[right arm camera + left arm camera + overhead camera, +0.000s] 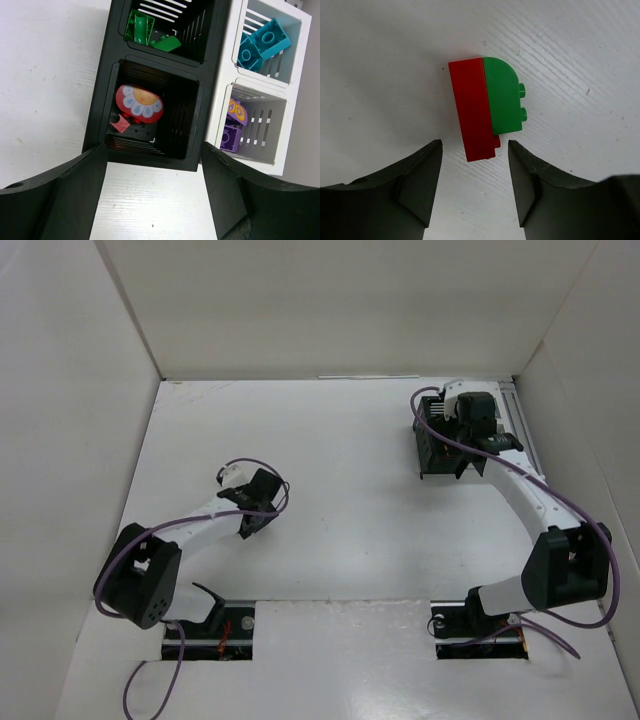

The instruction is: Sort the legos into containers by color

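On the white table point(330, 490), at its far right, the cluster of containers point(105, 75) sits under the right gripper point(154, 155). Its jaws stand wide and empty above the black bin holding red pieces point(139, 102). Green legos point(150, 30) lie in the other black bin, teal legos point(262, 45) and purple legos point(231, 135) in the white ones. Mid-left, the left gripper point(475, 155) is partly spread, gripping nothing. A red brick point(472, 115) joined to a green brick point(502, 100) lies at its fingertips.

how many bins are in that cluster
4: green-brick black bin top left, red-piece black bin below it, teal-brick white bin top right, purple-brick white bin below that, in the right wrist view. Others may sit out of frame.
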Robot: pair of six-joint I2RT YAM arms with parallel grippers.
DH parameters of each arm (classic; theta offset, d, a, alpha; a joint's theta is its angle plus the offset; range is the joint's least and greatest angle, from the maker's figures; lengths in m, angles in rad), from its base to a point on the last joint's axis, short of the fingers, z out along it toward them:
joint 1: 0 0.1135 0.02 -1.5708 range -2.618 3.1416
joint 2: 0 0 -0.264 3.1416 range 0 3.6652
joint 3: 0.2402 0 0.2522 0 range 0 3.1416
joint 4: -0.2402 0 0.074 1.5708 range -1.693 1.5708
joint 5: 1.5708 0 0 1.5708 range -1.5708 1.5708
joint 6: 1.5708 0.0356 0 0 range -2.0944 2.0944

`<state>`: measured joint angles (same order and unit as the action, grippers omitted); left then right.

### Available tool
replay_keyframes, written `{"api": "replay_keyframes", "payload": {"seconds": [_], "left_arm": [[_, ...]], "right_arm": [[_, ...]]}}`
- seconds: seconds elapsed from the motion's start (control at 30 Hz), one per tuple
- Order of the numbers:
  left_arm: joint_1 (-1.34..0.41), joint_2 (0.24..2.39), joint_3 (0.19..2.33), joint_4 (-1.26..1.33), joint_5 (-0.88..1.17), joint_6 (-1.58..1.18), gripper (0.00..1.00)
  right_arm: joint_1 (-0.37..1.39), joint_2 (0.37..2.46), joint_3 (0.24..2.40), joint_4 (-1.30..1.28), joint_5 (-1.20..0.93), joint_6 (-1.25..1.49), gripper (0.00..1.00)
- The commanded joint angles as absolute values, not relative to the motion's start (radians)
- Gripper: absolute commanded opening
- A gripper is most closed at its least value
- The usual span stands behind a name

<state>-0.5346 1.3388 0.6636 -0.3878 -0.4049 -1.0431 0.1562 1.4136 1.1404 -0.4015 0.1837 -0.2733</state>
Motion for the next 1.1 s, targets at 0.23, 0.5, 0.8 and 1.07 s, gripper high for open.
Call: {"api": "replay_keyframes", "payload": {"seconds": [0.23, 0.5, 0.8, 1.07], "left_arm": [[-0.531, 1.397, 0.719, -0.425, -0.453, -1.037, 0.18], [-0.624, 1.325, 0.746, -0.425, -0.517, -0.95, 0.0], [-1.011, 1.108, 0.723, -0.053, -0.575, -0.588, 0.0], [-1.091, 0.993, 0.615, 0.299, -0.476, -0.298, 0.0]], "right_arm": [[0.14, 1.368, 1.164, -0.403, 0.181, -0.267, 0.8], [0.149, 1.312, 1.152, -0.345, -0.049, -0.311, 0.8], [0.244, 1.226, 1.045, -0.131, -0.766, -0.33, 0.81], [0.432, 1.193, 0.973, -0.023, -0.881, -0.206, 0.89]]}}
